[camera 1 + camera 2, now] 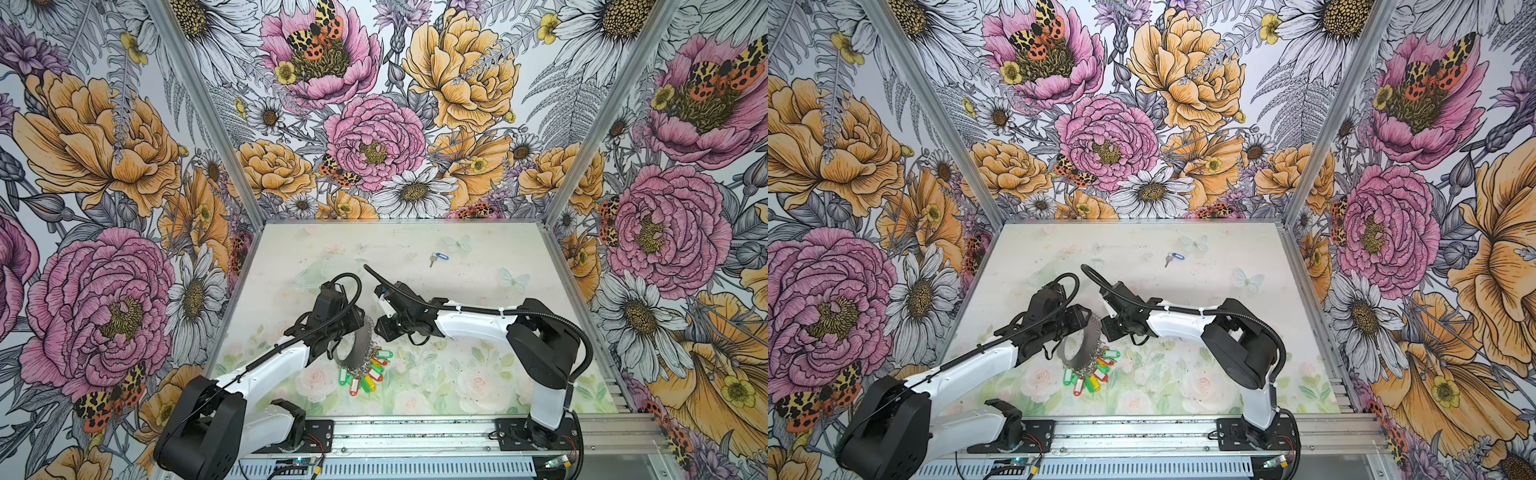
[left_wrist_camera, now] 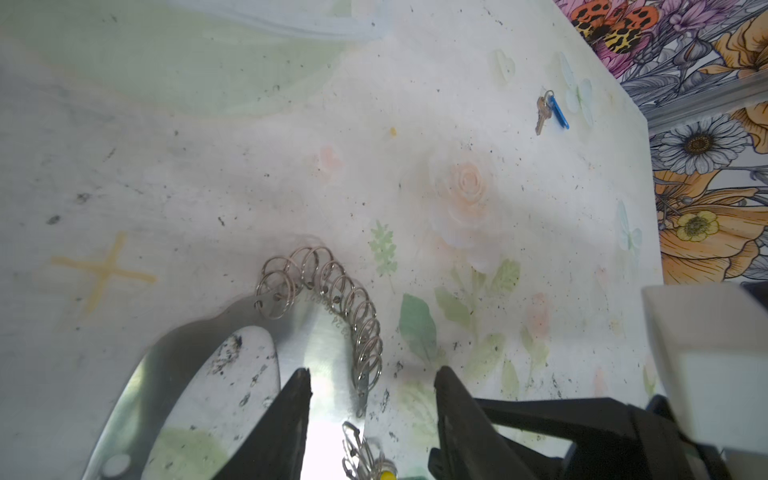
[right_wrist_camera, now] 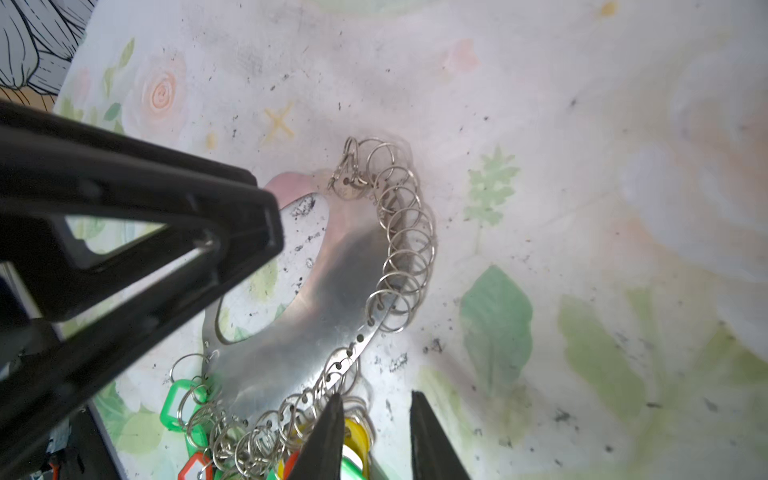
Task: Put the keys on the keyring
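Left fingers [image 2: 291,419] half-open astride the keyring [image 2: 320,332] rim; right fingers [image 3: 324,436] narrowly parted, empty; keys [image 1: 438,257] well apart.

I'm seeing my left arm [image 1: 282,357] covering part of the keyring [image 1: 352,347]; coloured tags [image 3: 357,434] are running off the right wrist view.

White arm shells [image 1: 286,357]; black joints [image 1: 540,338]; ribbed black cables [image 1: 478,308]; wedge-shaped black jaws

Worn floral table [image 1: 457,386] — keys [image 1: 438,258] far back, keyring [image 1: 360,345] with coloured tags [image 1: 366,376] nearer.
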`<control>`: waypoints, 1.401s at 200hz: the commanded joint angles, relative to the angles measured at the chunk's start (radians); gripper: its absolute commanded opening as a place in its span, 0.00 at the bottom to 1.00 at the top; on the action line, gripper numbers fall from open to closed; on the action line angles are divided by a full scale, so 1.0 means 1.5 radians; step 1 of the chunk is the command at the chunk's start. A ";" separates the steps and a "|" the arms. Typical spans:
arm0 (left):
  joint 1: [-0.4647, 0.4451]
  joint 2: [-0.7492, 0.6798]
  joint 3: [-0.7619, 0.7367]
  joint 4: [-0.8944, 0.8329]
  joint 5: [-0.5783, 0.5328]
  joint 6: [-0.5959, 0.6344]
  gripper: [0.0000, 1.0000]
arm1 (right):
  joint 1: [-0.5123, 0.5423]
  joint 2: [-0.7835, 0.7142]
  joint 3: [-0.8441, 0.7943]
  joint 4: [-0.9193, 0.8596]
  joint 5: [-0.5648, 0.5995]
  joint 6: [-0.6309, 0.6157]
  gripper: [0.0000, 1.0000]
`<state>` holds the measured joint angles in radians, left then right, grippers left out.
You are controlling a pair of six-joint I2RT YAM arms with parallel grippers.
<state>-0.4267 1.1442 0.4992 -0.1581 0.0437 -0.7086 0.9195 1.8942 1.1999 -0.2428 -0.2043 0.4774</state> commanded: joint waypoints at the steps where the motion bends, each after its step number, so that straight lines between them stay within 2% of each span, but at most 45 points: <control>1: 0.013 -0.042 -0.027 -0.022 -0.029 -0.010 0.51 | 0.010 0.021 0.020 0.003 -0.009 -0.020 0.29; 64: 0.029 -0.052 -0.044 -0.020 -0.023 -0.011 0.51 | 0.032 0.036 0.030 0.002 -0.010 -0.027 0.30; 121: 0.030 -0.038 -0.057 -0.002 -0.015 -0.017 0.51 | 0.036 0.077 0.061 -0.008 0.038 -0.025 0.32; 197: 0.031 -0.033 -0.064 0.006 -0.009 -0.016 0.51 | 0.036 0.067 0.065 -0.028 0.090 -0.024 0.22; 280: -0.002 0.008 -0.040 0.019 -0.003 -0.011 0.51 | 0.001 0.034 0.058 -0.027 0.093 -0.026 0.33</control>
<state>-0.4141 1.1435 0.4129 -0.1661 0.0338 -0.7265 0.9405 1.9717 1.2800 -0.2832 -0.0898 0.4500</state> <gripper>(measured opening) 0.514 0.327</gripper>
